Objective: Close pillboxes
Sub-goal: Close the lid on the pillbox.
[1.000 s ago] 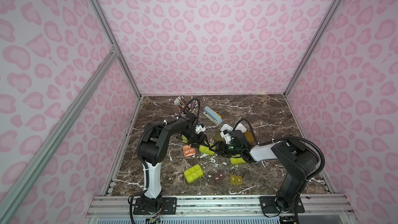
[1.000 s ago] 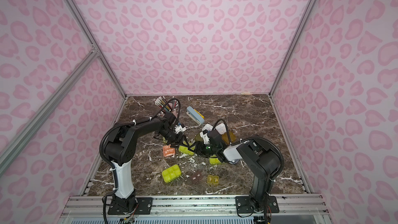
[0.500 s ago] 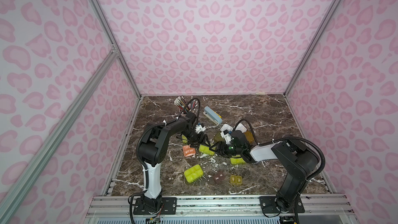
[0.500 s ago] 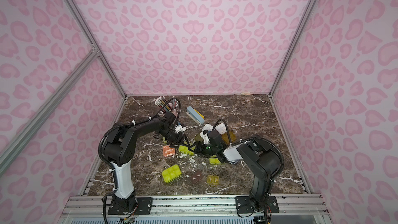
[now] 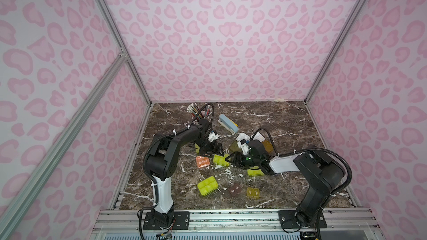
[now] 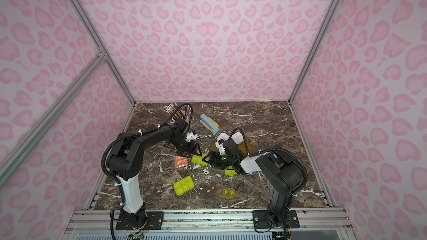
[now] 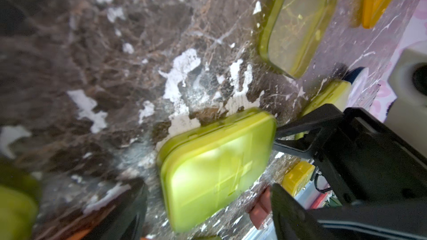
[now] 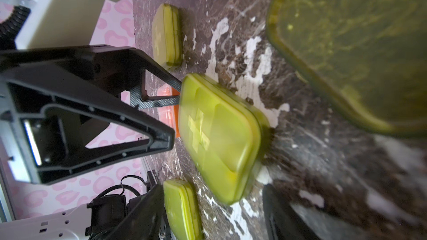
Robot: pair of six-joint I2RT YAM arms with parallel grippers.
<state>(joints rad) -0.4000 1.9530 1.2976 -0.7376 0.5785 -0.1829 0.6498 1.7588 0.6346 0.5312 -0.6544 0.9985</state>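
Our left gripper (image 5: 213, 151) has spread apart beside the lime pillbox (image 7: 215, 169); the right gripper (image 5: 231, 160) gapes too, and we could snag the box when withdrawing.

The left jaws have spread wider apart beside the lime pillbox (image 5: 219, 160).

Pink walls (image 5: 221, 42) printed with darker pink heart-like blotches close in three sides, joined at the corners by aluminium frame posts (image 5: 115, 33). The bench (image 5: 288, 121) is dark brown marble veined white, and a ribbed aluminium rail (image 5: 231, 218) runs along its near edge.
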